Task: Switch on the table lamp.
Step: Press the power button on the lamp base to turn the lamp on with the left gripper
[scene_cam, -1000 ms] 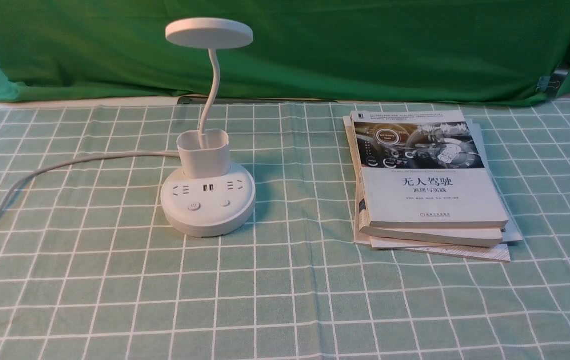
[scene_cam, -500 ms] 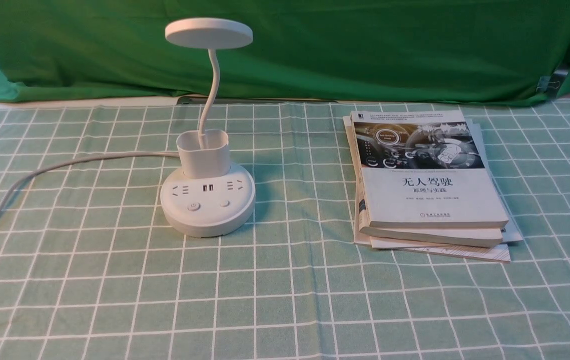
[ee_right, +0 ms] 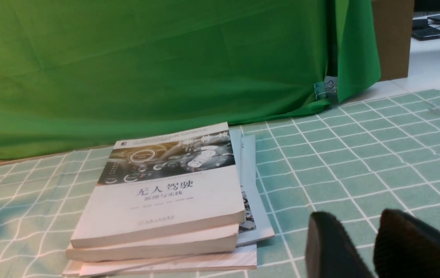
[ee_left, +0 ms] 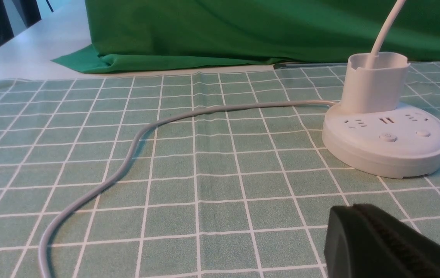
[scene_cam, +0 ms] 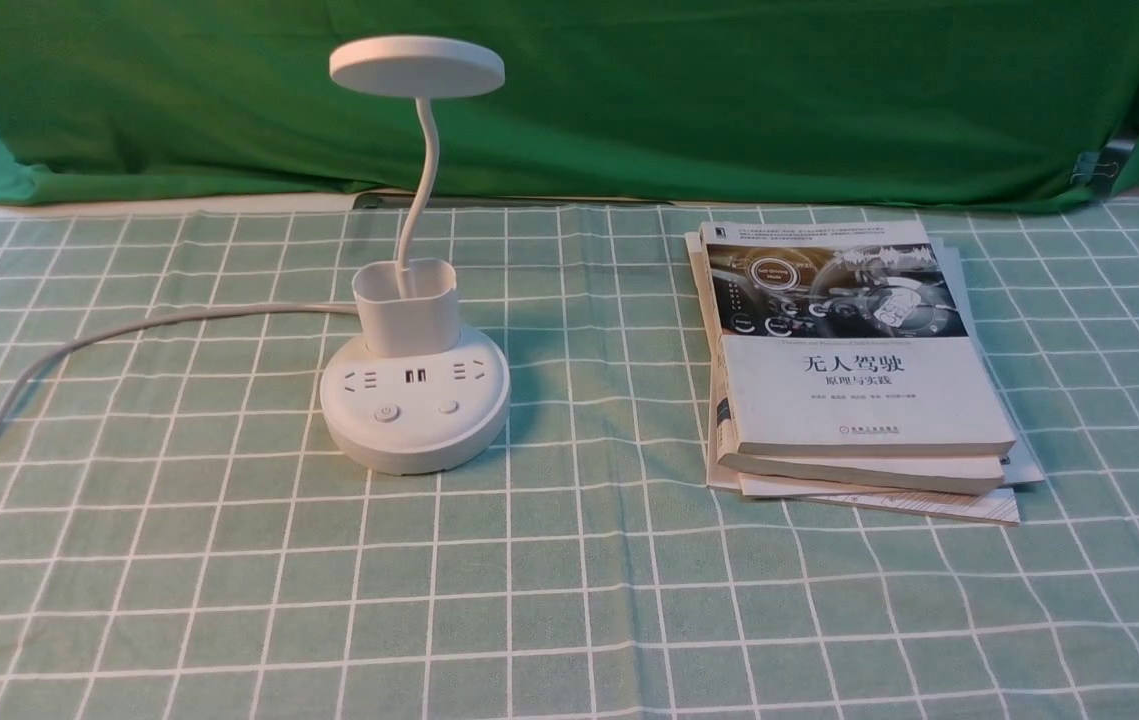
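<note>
Nearest, the left gripper (ee_left: 353, 208) looks closed on nothing, though its blurred tips make that a fair guess; the right gripper (ee_right: 353, 214) stands parted. Beyond the left one, ahead and to its right, the lamp (scene_cam: 414, 440) sits upright on the cloth (scene_cam: 549, 600), the left arm closer, its power button (scene_cam: 387, 412) facing up on the near side.

Your left gripper (ee_left: 353, 210): one, dark, fingers together, nothing visible between them; in the front view, only a dark tip at the near left corner. Your right gripper (ee_right: 359, 216): one, dark, fingers apart, a gap between them, holding nothing; outside the front view. Your arms and wrists: two of each, hidden from all views, pose not readable.
</note>
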`<state>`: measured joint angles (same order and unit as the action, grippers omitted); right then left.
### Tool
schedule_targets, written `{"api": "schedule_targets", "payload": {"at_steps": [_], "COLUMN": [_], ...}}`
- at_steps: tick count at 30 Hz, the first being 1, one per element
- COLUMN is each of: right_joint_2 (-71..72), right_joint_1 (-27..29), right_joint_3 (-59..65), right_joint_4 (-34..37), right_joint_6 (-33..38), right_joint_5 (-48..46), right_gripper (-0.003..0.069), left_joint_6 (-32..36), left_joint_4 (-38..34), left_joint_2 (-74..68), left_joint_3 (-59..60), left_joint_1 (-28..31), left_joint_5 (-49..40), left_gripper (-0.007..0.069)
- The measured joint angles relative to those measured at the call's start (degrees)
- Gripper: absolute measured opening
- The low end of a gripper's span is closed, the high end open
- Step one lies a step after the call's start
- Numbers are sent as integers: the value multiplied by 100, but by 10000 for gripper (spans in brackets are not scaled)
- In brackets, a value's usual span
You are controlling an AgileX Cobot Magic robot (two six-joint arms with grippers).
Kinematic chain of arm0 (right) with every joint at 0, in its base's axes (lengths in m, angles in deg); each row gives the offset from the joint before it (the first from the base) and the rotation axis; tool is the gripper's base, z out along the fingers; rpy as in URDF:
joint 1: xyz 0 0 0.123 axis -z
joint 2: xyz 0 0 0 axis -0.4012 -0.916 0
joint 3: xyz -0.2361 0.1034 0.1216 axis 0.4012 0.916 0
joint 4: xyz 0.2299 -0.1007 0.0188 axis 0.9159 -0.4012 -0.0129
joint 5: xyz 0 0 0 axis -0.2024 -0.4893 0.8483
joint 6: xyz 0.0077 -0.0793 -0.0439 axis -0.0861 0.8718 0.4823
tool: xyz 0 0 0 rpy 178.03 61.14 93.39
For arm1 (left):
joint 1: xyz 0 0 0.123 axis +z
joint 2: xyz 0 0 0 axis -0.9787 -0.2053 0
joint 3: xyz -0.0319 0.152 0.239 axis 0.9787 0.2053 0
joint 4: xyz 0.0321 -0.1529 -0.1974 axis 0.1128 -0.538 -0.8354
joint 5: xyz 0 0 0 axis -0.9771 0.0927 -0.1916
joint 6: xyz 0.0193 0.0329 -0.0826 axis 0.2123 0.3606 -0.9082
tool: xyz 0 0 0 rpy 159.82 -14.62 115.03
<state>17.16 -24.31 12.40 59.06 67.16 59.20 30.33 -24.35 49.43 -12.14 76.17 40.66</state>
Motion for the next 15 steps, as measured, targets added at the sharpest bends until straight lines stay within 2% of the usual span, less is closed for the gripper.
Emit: {"api": "schedule_targets", "payload": {"at_steps": [9, 14, 15], "right_joint_2": [0, 0, 0], "right_joint_1": [0, 0, 0], "right_joint_3": [0, 0, 0], "right_joint_4": [0, 0, 0], "right_joint_6": [0, 0, 0], "right_joint_5": [6, 6, 6], "right_gripper": [241, 241, 241], "left_joint_6": [0, 0, 0], "left_joint_4": [0, 0, 0], "left_joint_2": [0, 0, 0], "left_joint_3": [0, 0, 0], "left_joint_1": [0, 0, 0], "left_joint_5": [88, 1091, 1645], "left_gripper": [1, 1, 1]}}
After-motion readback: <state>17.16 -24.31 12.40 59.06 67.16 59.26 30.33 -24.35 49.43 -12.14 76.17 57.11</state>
